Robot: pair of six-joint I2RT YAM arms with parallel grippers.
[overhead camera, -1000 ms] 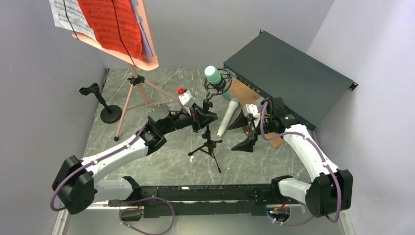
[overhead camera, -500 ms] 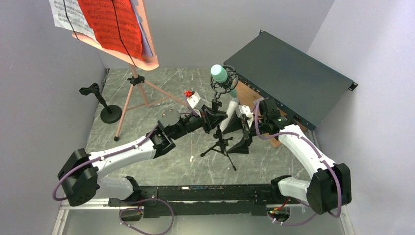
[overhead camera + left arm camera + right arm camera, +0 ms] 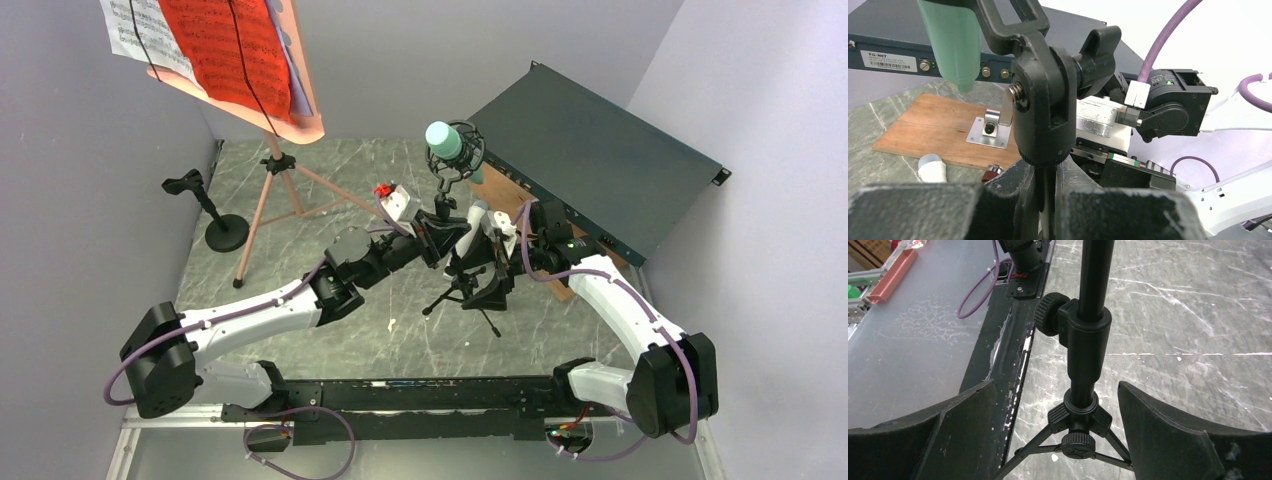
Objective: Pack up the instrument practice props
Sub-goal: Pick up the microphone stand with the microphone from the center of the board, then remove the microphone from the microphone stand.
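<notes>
Work surface: a grey marbled tabletop [image 3: 380,345] enclosed by pale lavender walls. At far left, a black microphone mount on a round base [image 3: 212,218] stands upright, well apart from both arms. Beside it stands the pink perforated music tripod [image 3: 305,128]. Its desk carries a white sheet-music page [image 3: 135,35], a red sheet-music page [image 3: 228,50] and a lavender sheet-music page [image 3: 298,88] at the rear.

At centre, the left gripper [image 3: 1045,175] is closed almost fully on the thin stem of the black tripod microphone mount [image 3: 1040,95], just beneath its swivel joint. The green microphone [image 3: 443,140] sits in that mount's cradle at the top. The right gripper [image 3: 1058,390] has its jaws spread wide, one either side of the same mount's lower post, with a clear gap on both sides; it holds nothing. Whether the tripod feet rest on the tabletop cannot be determined.

The white microphone [image 3: 932,167] lies on the tabletop beside the flat brown wooden board [image 3: 933,127]. At right, the large dark green metal box [image 3: 600,150] lies behind the board.
</notes>
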